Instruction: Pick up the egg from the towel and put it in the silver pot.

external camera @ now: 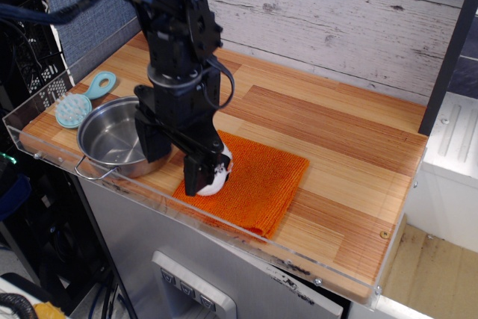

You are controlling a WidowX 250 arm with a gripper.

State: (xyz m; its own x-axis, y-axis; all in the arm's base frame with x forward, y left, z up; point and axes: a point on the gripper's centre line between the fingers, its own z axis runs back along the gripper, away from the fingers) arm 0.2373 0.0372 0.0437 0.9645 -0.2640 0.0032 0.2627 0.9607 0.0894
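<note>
The egg (pixel 219 172), white with a black band, lies on the left part of the orange towel (pixel 261 177). Only its right side shows, because one black finger (pixel 196 175) stands in front of it. My gripper (pixel 175 156) is low over the towel's left edge with its jaws apart. Its other finger (pixel 151 138) is in front of the right rim of the silver pot (pixel 110 140). I cannot tell whether the fingers touch the egg. The pot stands empty just left of the towel.
A light-blue round brush (pixel 75 108) lies behind the pot at the far left. A clear plastic lip (pixel 246 233) runs along the counter's front edge. A white plank wall (pixel 336 20) backs the counter. A dark post (pixel 448 57) stands at the right.
</note>
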